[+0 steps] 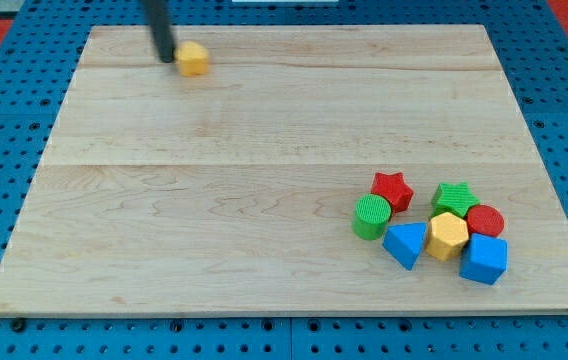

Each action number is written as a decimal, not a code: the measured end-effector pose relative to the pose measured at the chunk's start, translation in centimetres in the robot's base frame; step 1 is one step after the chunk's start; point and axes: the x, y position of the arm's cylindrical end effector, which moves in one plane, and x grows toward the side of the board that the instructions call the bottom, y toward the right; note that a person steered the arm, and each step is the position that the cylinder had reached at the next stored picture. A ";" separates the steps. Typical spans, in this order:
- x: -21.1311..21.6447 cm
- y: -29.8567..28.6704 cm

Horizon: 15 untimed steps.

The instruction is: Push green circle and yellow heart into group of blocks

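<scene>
The yellow heart (193, 59) lies near the view's top left of the wooden board (214, 200). My tip (167, 58) is just to the heart's left, touching or nearly touching it. The green circle (371, 216) sits at the view's lower right, against the left side of a group of blocks: a red star (393, 189), a green star (454, 199), a red cylinder (485, 221), a yellow hexagon (448, 236), a blue triangle (405, 244) and a blue block (484, 259).
The board lies on a blue perforated table (4, 120). The board's top edge runs just above the heart.
</scene>
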 end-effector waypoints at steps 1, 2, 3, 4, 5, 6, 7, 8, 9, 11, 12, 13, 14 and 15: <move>0.7 13.9; 2.8 14.9; -1.8 11.1; 2.0 13.5; 7.3 18.9; 4.6 19.6; 3.0 17.9; 5.6 17.1; 7.0 16.5; 2.6 13.0; 2.6 10.6; 6.0 11.1; 7.5 11.3; 7.5 10.1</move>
